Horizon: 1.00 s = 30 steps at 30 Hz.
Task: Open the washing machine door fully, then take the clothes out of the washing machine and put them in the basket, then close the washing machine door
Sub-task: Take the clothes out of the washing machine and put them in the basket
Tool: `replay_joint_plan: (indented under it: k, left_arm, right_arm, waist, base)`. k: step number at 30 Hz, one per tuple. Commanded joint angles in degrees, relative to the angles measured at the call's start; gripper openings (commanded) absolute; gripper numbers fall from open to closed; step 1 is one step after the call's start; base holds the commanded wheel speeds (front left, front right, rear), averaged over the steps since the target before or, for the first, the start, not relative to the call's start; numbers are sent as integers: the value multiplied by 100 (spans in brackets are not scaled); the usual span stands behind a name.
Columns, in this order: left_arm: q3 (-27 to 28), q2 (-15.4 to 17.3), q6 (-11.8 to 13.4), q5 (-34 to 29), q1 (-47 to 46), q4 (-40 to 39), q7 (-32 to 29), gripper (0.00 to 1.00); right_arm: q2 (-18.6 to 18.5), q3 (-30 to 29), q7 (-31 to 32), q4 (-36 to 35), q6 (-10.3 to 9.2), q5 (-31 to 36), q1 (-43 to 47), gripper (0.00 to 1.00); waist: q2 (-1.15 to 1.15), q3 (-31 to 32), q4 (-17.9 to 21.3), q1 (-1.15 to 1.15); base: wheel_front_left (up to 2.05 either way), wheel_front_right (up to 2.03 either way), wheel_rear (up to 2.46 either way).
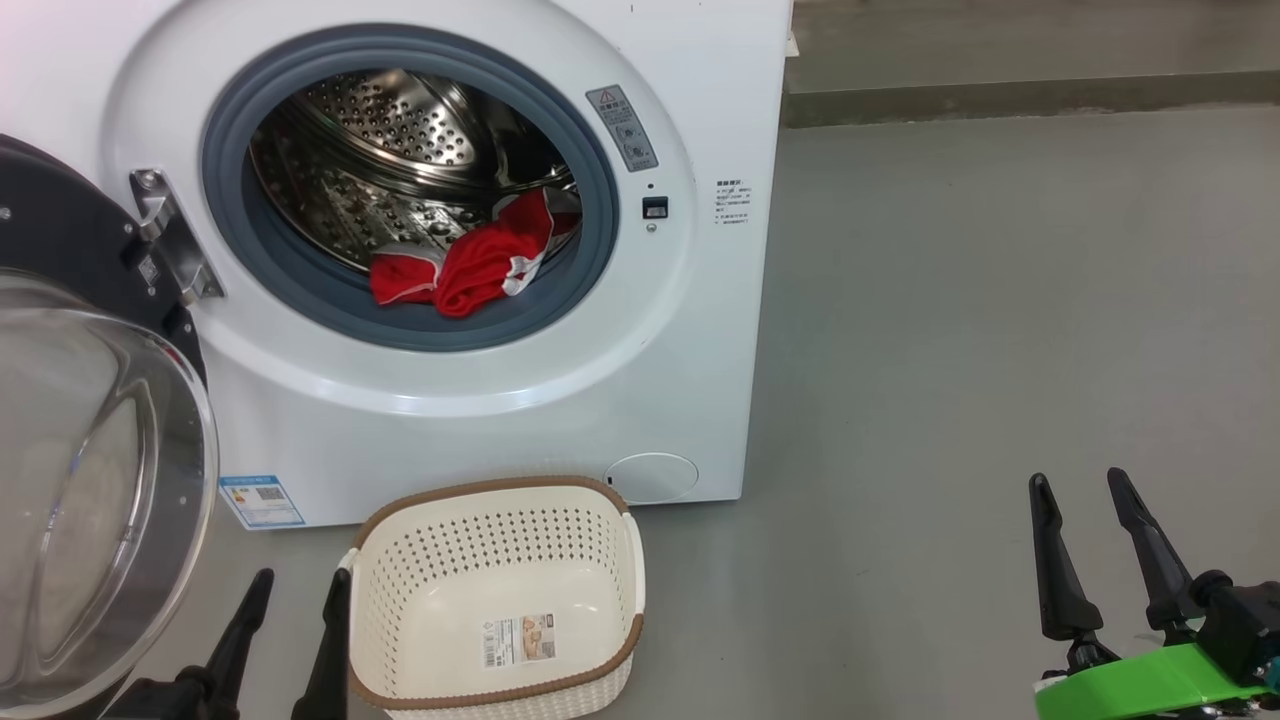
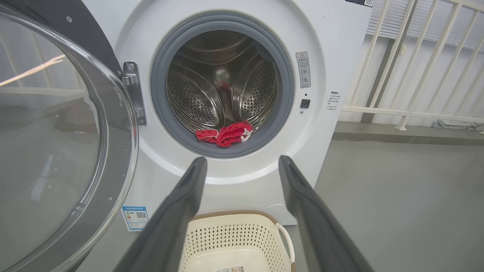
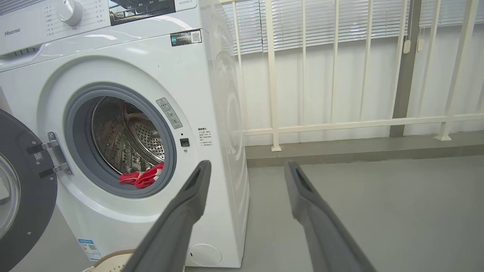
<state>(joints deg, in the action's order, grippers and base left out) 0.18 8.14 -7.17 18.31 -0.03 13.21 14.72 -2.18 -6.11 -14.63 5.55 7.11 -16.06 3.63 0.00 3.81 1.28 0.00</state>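
Note:
The white washing machine (image 1: 480,400) stands with its round door (image 1: 90,480) swung open to the left; the door's glass bowl faces me. Red clothes (image 1: 465,268) lie at the front lip of the steel drum, on the grey seal. The same clothes (image 2: 226,133) show in the left wrist view and again (image 3: 141,177) in the right wrist view. The cream basket (image 1: 400,560) sits on the floor before the machine, holding just a paper label. My left gripper (image 1: 300,595) is open beside the basket's left rim. My right gripper (image 1: 1085,490) is open, far to the right over bare floor.
Grey floor (image 1: 950,350) spreads to the right of the machine. A white railing (image 3: 340,124) on a low kerb runs along the back. The open door (image 2: 56,143) takes up the space to the left of the opening.

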Motion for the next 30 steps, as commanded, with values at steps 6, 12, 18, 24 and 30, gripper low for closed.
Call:
replay_joint_plan:
  k: [6,12,18,24,30]
  left_arm:
    - [315,33,-32,-199,-233,-69,28,100]
    - [370,4,-32,-286,-266,-41,28,100]
    - [239,65,-32,-121,-273,-229,28,100]
    - [220,75,-32,-144,-228,-279,28,100]
    - [200,66,-32,-157,-229,-266,28,100]
  right_arm:
    - [-70,203,-37,-140,37,83,-97,100]
    - [-70,274,-37,-107,37,70,-115,100]
    - [-70,310,-37,-80,37,55,-131,100]
    - [-70,326,-37,-61,37,45,-142,100]
    - [-70,352,-37,-51,37,40,-148,100]
  waist:
    - [0,-7,-28,0]
    - [0,-34,-23,0]
    - [0,-62,-6,0]
    - [0,-84,6,0]
    - [0,-99,-3,0]
  base:
    - [44,-44,0]
    - [126,-126,0]
    - [170,-170,0]
    - [96,-96,0]
    - [18,-18,0]
